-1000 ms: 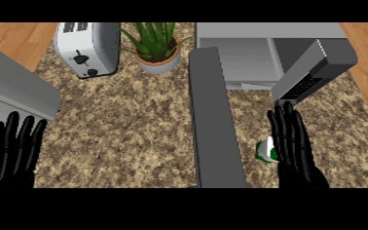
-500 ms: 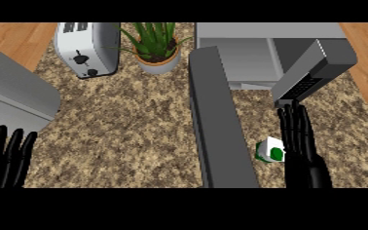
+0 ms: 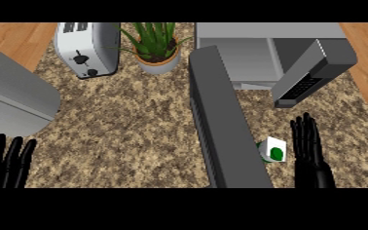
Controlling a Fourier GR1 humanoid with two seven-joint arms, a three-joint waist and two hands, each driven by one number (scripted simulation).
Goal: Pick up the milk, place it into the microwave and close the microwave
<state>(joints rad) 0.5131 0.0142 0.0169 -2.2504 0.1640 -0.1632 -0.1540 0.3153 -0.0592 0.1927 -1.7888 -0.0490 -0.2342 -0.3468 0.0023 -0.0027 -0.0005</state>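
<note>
A speckled stone counter (image 3: pixel 137 126) seen from above. The microwave (image 3: pixel 266 53) sits at the upper right with its door (image 3: pixel 224 126) swung wide open, reaching down toward the lower edge. The milk (image 3: pixel 274 150), a small white carton with a green spot, stands on the counter just right of the open door, below the microwave's opening. The right hand (image 3: pixel 310 153) is just right of the carton, fingers straight and close together, holding nothing; whether it touches the carton is unclear. It has drawn back toward the lower edge since a second ago, leaving more of the carton showing. The left hand (image 3: pixel 14 161) has also sunk lower at the lower left, fingers straight. A toaster (image 3: pixel 87 48) and potted plant (image 3: pixel 155 48) stand at the top, unchanged.
</note>
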